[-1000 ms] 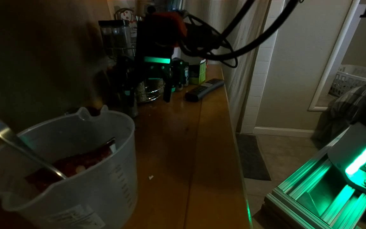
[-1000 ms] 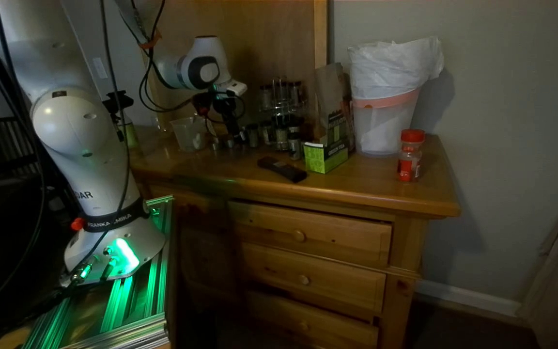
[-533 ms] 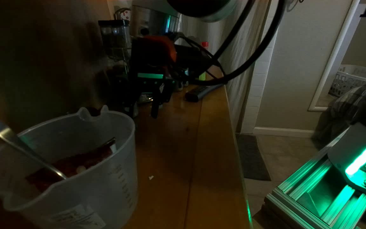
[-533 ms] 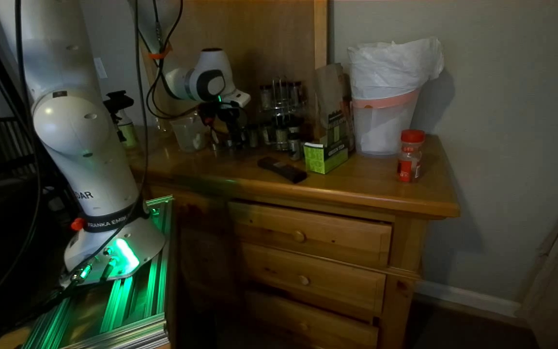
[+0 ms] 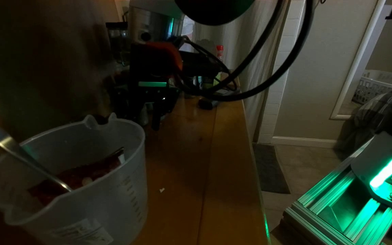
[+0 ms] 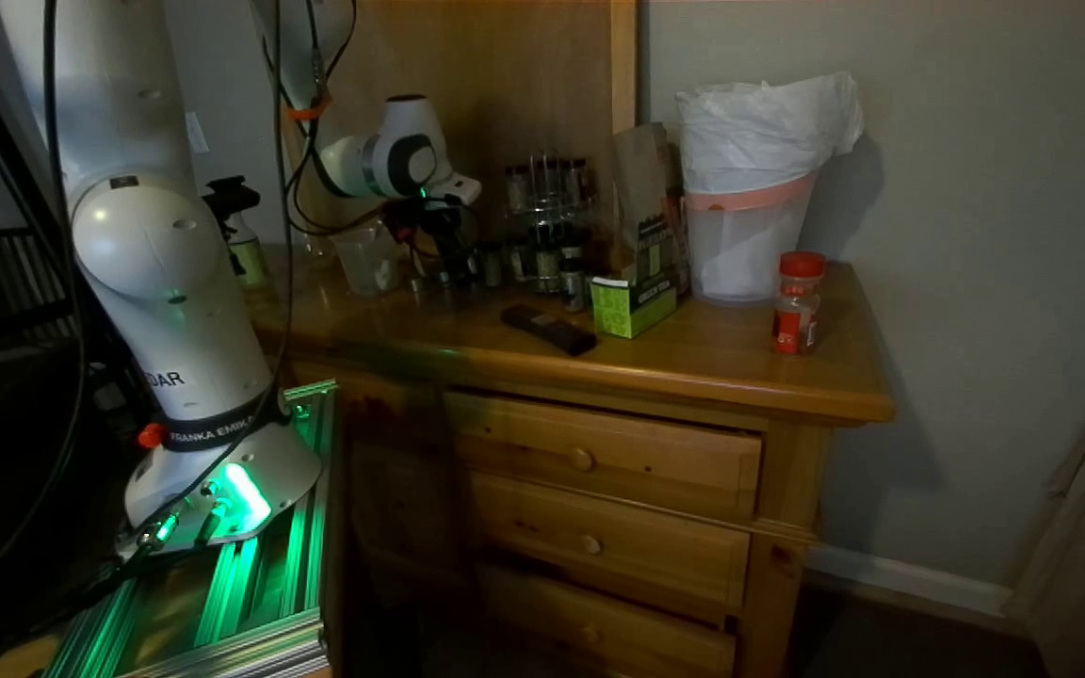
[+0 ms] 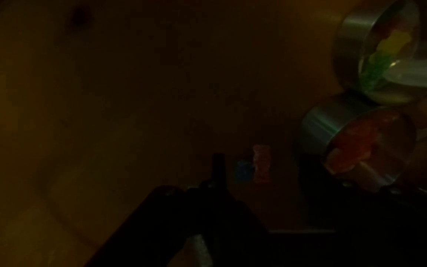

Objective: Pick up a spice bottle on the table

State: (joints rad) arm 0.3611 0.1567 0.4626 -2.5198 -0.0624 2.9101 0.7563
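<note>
The glossy brown table [image 5: 185, 163] shows in both exterior views [image 6: 712, 363]. Several spice bottles stand on a wire rack [image 6: 547, 202], with dark-capped bottles such as one spice bottle [image 6: 573, 285] in front. A red-capped bottle [image 6: 797, 306] stands at the table's far end, also visible in an exterior view [image 5: 219, 51]. My gripper [image 7: 263, 161] is open, low over the table beside the rack. Between its fingers in the dark wrist view lie a small red piece [image 7: 262, 165] and a blue piece [image 7: 244, 170]. Nothing is held. The gripper [image 5: 145, 117] partly hides the bottles behind it.
Two small metallic cups hold red pieces [image 7: 354, 146] and yellow-green pieces [image 7: 384, 55], close to the right finger. A translucent measuring bucket [image 5: 121, 194] with a spoon stands nearby. A black remote [image 6: 548, 330], a green tea box [image 6: 632, 306] and a bagged bin [image 6: 750, 235] stand farther along.
My gripper has come down toward the table and shifted left, toward the measuring bucket, in an exterior view. The bottles, the remote and the bucket have not moved.
</note>
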